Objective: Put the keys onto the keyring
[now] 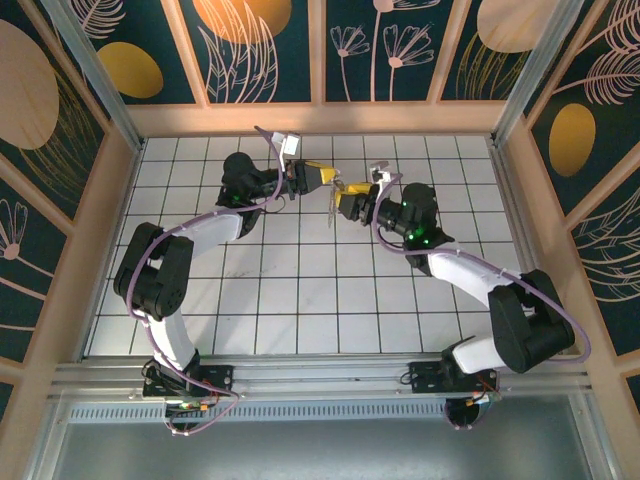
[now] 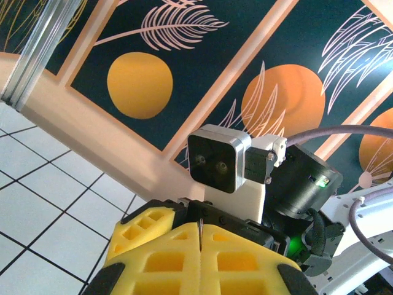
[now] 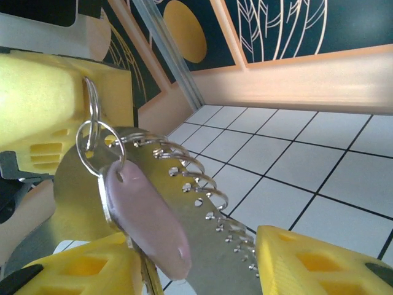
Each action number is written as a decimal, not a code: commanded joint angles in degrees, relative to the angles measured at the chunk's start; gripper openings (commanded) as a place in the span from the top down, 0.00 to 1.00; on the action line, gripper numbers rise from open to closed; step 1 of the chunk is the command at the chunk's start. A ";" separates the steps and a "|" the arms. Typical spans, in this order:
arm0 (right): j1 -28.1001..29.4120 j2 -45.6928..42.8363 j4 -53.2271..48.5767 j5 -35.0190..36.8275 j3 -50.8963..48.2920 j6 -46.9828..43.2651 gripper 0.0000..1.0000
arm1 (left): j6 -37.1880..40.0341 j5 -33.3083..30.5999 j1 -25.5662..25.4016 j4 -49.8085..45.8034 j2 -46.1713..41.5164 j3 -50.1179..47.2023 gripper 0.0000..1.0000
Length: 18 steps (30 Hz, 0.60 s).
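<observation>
In the right wrist view the keyring (image 3: 93, 106), a thin silver loop, is pinched in the yellow fingers (image 3: 43, 98) of my left gripper (image 1: 325, 178). A second small ring hangs from it and passes through the hole of the key (image 3: 147, 224), whose lilac-pink head hangs down against the left finger (image 3: 80, 273) of my right gripper (image 3: 196, 270). That gripper's fingers stand wide apart. A shiny metal strip with a row of wire loops (image 3: 202, 190) runs between them. In the left wrist view my left gripper (image 2: 200, 236) is shut on a thin metal edge (image 2: 200, 228).
Both grippers meet above the white tiled floor (image 1: 300, 290) near the back wall (image 1: 320, 118). The right arm's wrist camera (image 2: 218, 158) sits right in front of the left gripper. Purple cables (image 1: 470, 262) run along both arms.
</observation>
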 commanded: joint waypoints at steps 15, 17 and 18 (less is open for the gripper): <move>0.74 1.68 -1.95 1.14 5.35 -3.54 0.59 | -0.78 -0.40 -0.65 3.78 0.58 0.22 1.00; 0.82 1.69 -2.46 0.70 5.38 -4.00 0.69 | -0.84 -0.49 -0.65 3.82 0.52 0.12 1.00; 0.90 1.52 -2.65 0.57 5.21 -4.21 0.73 | -0.78 -0.53 -0.65 3.85 0.49 0.13 1.00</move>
